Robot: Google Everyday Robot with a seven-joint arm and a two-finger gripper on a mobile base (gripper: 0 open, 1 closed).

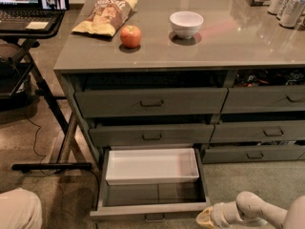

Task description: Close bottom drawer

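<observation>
The bottom drawer (150,211) of the left stack is pulled far out. It is grey with a slim front, a small pull handle (154,218) at the lower edge of the view, and a long white tray insert (151,166) at its back. My gripper (206,218) sits low at the bottom right, on the end of the white arm. It is just to the right of the drawer front's right corner, close to it or touching it.
Two taller grey drawer fronts (151,102) sit above the open one; a second stack (267,130) is to the right. The counter holds a chip bag (105,14), an apple (130,36), a white bowl (186,24) and cans (288,3). A laptop stand (33,56) is at left.
</observation>
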